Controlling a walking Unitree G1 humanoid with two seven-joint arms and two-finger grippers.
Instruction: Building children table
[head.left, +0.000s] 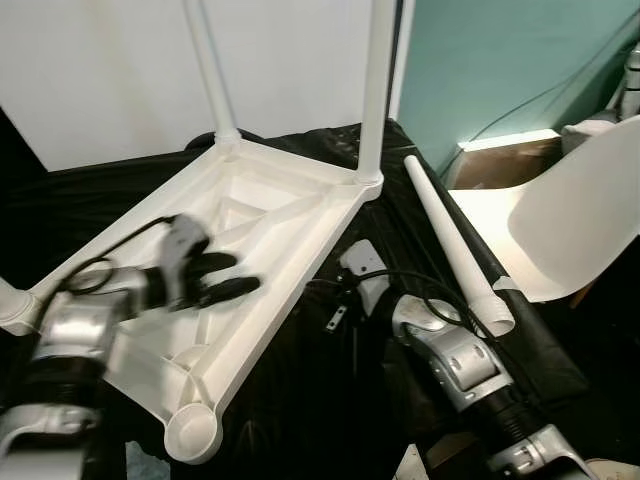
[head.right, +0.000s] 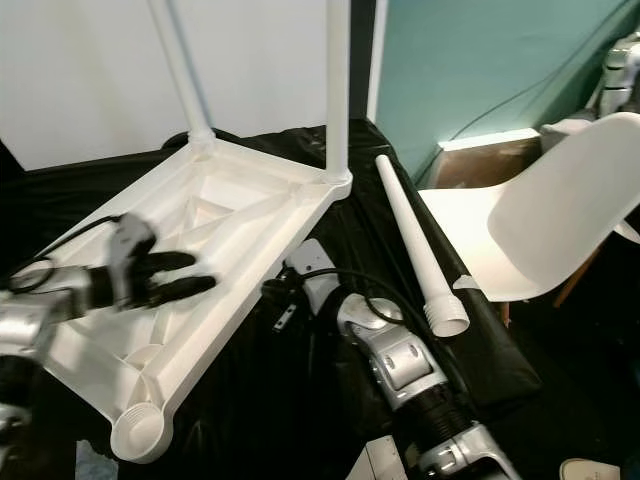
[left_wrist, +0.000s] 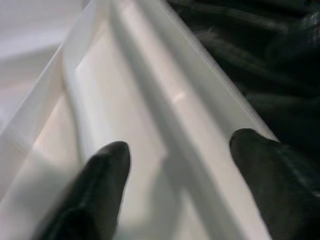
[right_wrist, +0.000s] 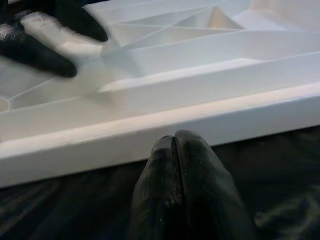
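Observation:
The white children's table (head.left: 300, 215) lies upside down on a black cloth. Two legs (head.left: 377, 90) stand upright in its far corners, and the near corner socket (head.left: 192, 432) holds nothing. A loose white leg (head.left: 455, 245) rests on the cloth to the table's right. My left gripper (head.left: 240, 274) hovers open over the ribbed underside, a rib lying between its fingers (left_wrist: 112, 160). My right gripper (right_wrist: 174, 140) is shut on nothing, low over the cloth, pointing at the table's right rim (right_wrist: 200, 117).
A white chair (head.left: 570, 220) stands at the right, close to the loose leg. A white wall rises behind the table and a teal wall (head.left: 500, 60) at the back right. Black cable (head.left: 420, 285) loops over my right forearm.

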